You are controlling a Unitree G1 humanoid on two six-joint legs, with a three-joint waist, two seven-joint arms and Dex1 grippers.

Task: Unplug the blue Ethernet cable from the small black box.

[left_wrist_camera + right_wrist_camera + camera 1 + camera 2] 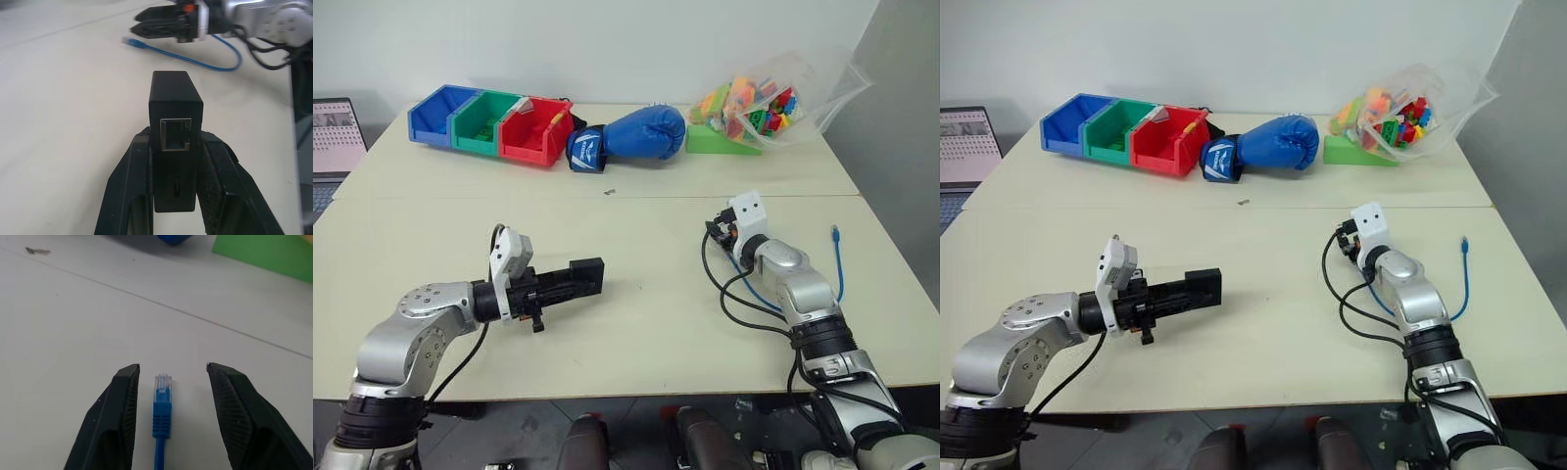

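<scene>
Bright, even indoor light with soft shadows; both wrist views are slightly blurred toward their far edges.

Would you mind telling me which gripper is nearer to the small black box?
Left. The left gripper is clamped on the small black box; the right gripper is apart, open above the blue Ethernet cable plug.

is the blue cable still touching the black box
Apart. In the left wrist view the box, clamped by the left hand, shows an empty port, and the cable lies on the table beyond it with bare tabletop between them.
</scene>
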